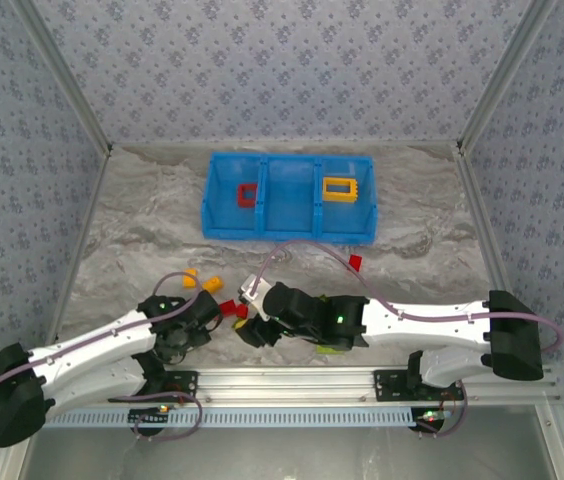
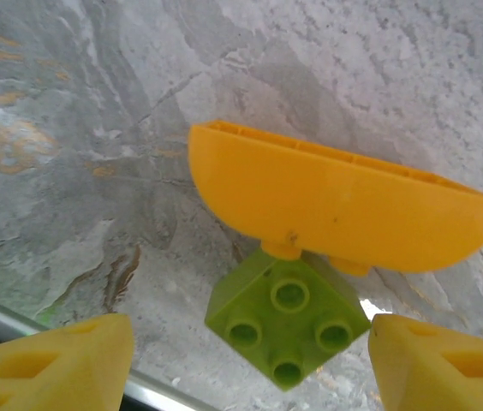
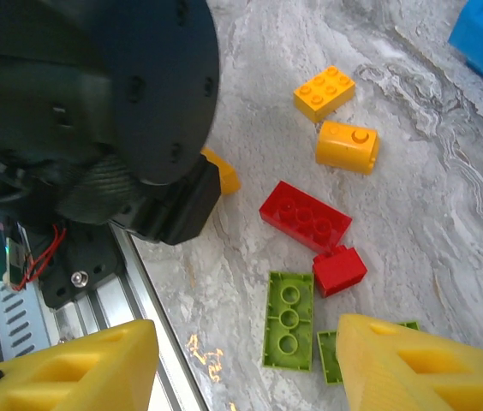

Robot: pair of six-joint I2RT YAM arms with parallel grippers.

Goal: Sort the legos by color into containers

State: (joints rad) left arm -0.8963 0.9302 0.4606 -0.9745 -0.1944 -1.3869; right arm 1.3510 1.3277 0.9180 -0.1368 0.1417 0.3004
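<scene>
Both arms are bent low over the loose legos at the near side of the worktop (image 1: 142, 230), well apart from the blue tray (image 1: 287, 228) at the back. In that tray a red frame (image 1: 248, 196) sits in the left compartment and an orange frame (image 1: 340, 189) in the right one. My guess is that they mark which colour goes where, leaving the middle for green.

The left fingers (image 2: 62, 364) are spread wide and pinch nothing. A green square brick (image 2: 287, 322) lies between them, studs facing the camera, which looks like lining up to take it. An orange curved piece (image 2: 344, 201) lies right against its far corner, and I cannot tell whether they touch. It is close enough that a careless closing could nudge it.

The right fingers (image 3: 413, 368) are also apart and empty, hanging over a scatter of bricks. A green three-stud strip (image 3: 289, 318) lies between them, and a second green piece (image 3: 330, 353) is half hidden by one finger. Beyond lie a long red brick (image 3: 304, 215), a small red block (image 3: 339, 270) just beside its end, and two orange bricks (image 3: 324, 92) farther off. The left arm's dark wrist (image 3: 113, 103) bulks in close at the side — both arms are working the same patch, so crowding is the thing to watch.

One lone red brick (image 1: 356, 262) lies between the arms and the tray.
</scene>
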